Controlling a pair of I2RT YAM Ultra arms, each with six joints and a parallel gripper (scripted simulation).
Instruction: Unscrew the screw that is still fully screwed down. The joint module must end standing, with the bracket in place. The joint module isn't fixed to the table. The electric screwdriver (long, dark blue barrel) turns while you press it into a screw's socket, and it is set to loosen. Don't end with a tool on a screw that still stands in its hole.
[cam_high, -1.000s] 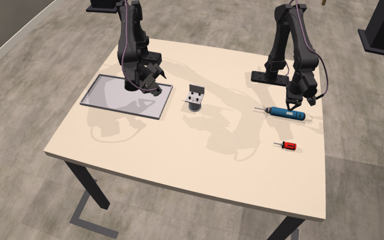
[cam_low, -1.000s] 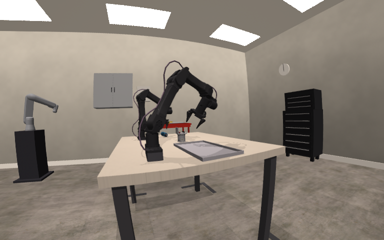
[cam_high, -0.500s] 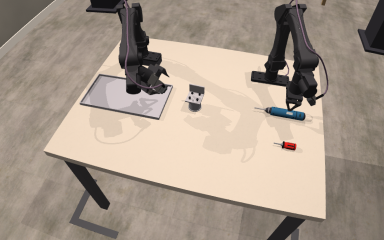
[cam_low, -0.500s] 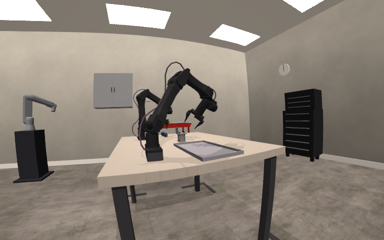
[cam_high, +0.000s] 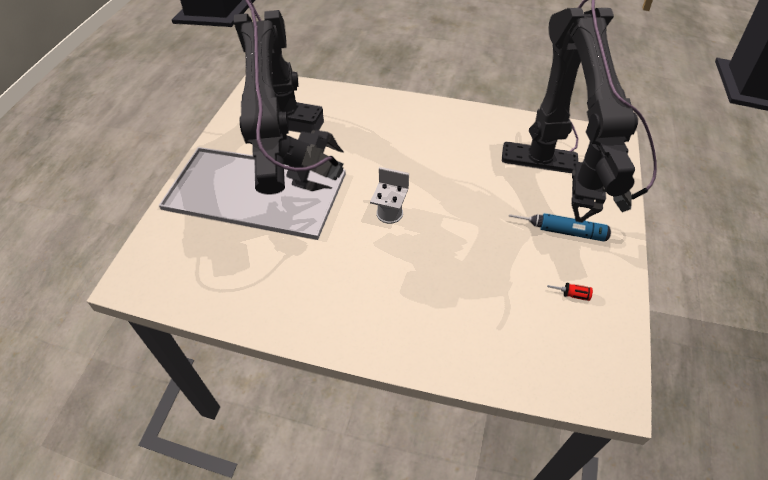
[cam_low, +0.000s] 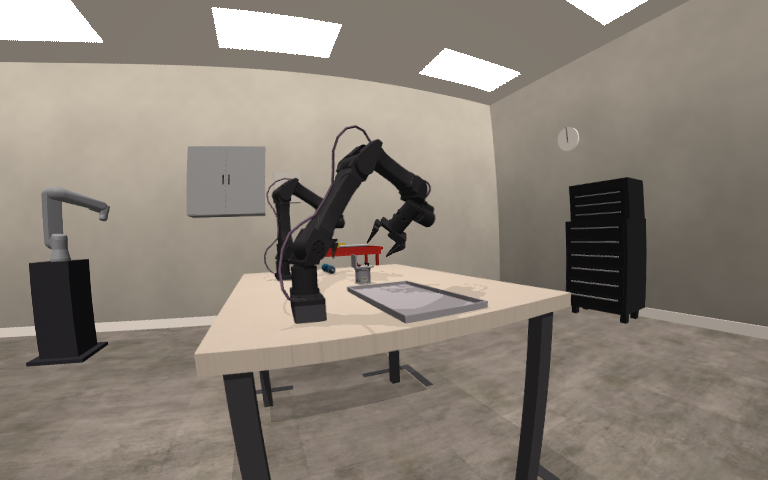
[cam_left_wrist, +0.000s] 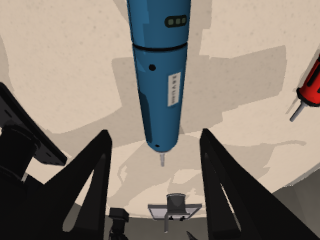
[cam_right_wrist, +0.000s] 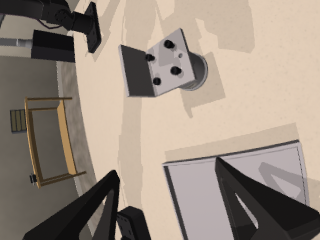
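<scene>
The joint module (cam_high: 386, 208) stands upright mid-table with the grey bracket (cam_high: 390, 189) on top; it also shows in the right wrist view (cam_right_wrist: 170, 67). Several dark screws sit in the bracket plate; I cannot tell which is fully down. The blue electric screwdriver (cam_high: 572, 226) lies flat near the table's right side. My left gripper (cam_high: 586, 213) hovers open just above its barrel (cam_left_wrist: 160, 60), not touching it. My right gripper (cam_high: 327, 155) is open and empty, raised and tilted over the tray's edge, left of the module.
A shallow grey tray (cam_high: 252, 192) lies at the left of the table. A small red-handled screwdriver (cam_high: 577, 291) lies in front of the blue one, also in the left wrist view (cam_left_wrist: 310, 87). The left arm's base plate (cam_high: 538, 155) sits behind the tools.
</scene>
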